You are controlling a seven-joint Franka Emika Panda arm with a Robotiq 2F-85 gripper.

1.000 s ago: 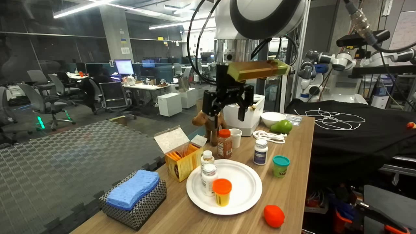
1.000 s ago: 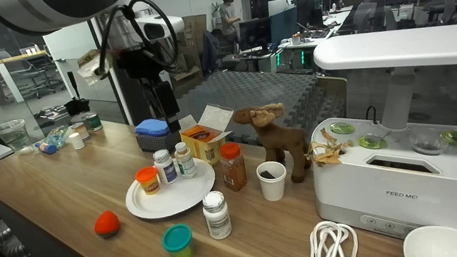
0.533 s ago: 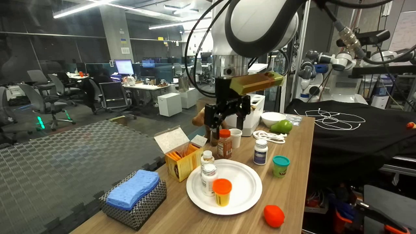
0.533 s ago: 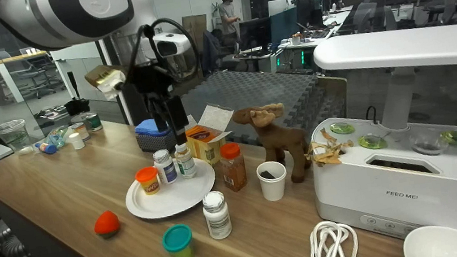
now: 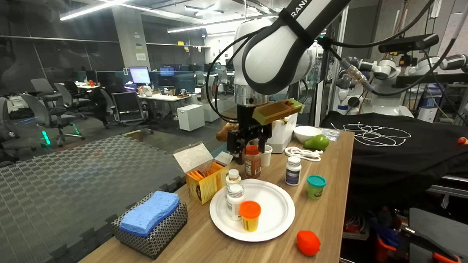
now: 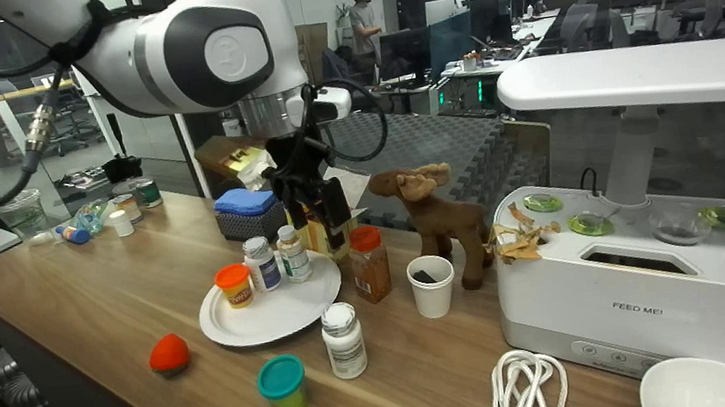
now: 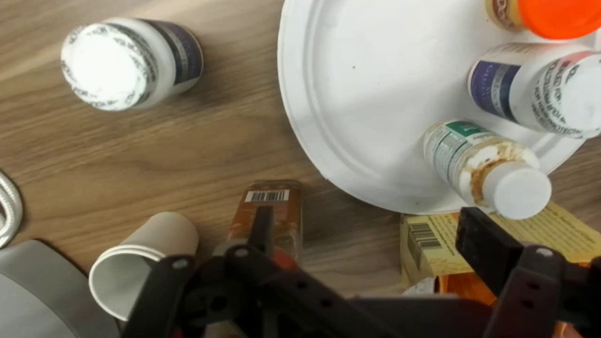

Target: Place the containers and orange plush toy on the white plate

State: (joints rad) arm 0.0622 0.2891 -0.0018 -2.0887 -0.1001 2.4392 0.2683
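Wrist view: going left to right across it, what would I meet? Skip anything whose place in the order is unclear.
White cord, white pill bottle standing off the white plate, red-capped bottle, green-labelled bottle on that plate.

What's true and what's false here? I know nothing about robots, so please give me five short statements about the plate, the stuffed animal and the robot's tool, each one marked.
1. The orange-lidded tub stands on the white plate. True.
2. The plate holds nothing else. False: two white-capped bottles stand on it too.
3. The stuffed animal stands on the table. True.
4. The tool is open, close to the red-capped jar. True.
5. The tool is holding the stuffed animal. False: nothing is in its grip.
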